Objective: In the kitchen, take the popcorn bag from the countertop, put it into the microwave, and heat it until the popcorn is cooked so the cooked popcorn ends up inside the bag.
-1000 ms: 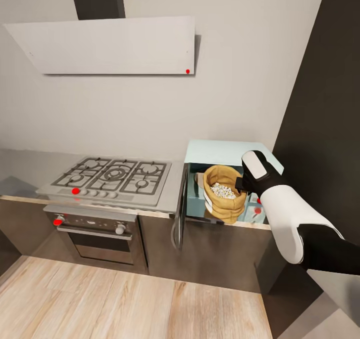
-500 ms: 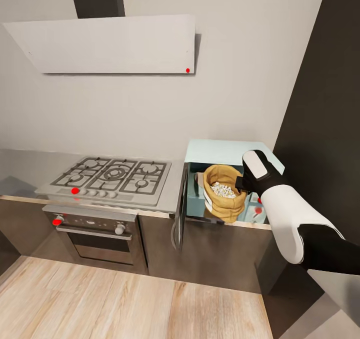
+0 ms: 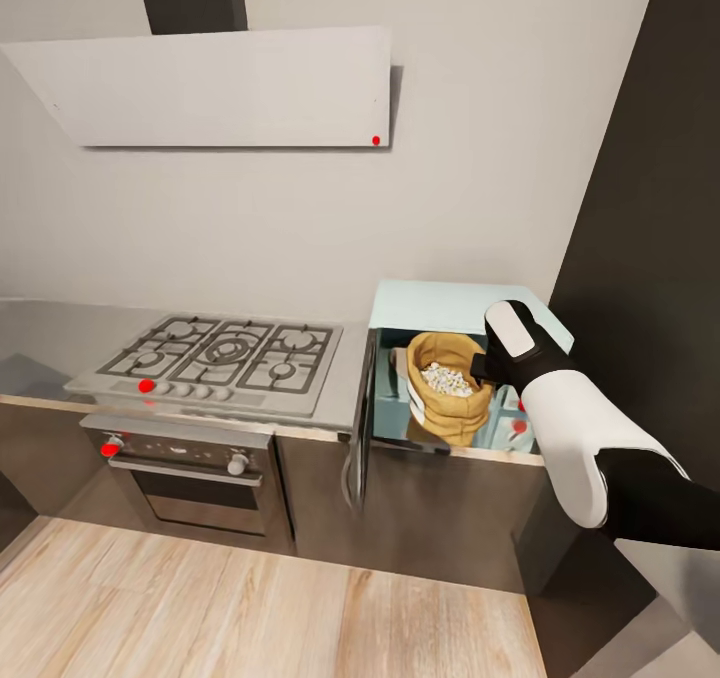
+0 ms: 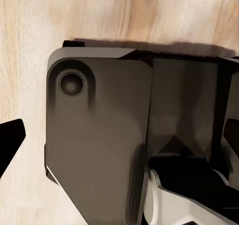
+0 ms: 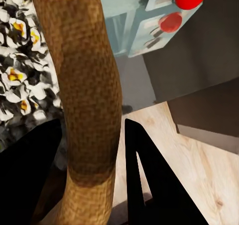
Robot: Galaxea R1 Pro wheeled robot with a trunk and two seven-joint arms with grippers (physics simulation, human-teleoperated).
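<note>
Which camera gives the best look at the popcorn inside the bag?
The right wrist view: the popcorn is close, with white pieces and yellow centres, beside the bag rim. The head view shows the popcorn as a small pale heap in the bag.

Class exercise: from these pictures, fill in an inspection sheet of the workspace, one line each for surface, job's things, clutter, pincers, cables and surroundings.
Surface: grey countertop, bare where visible.
Job's things: popcorn bag full of popped popcorn, sitting in the doorway of the microwave, whose door is open.
Clutter: nothing seen.
Pincers: right pincer clamped on the bag's rolled rim; left pincer's state cannot be told.
Cables: nothing seen.
Surroundings: gas hob, oven below, white hood, wood floor.
</note>
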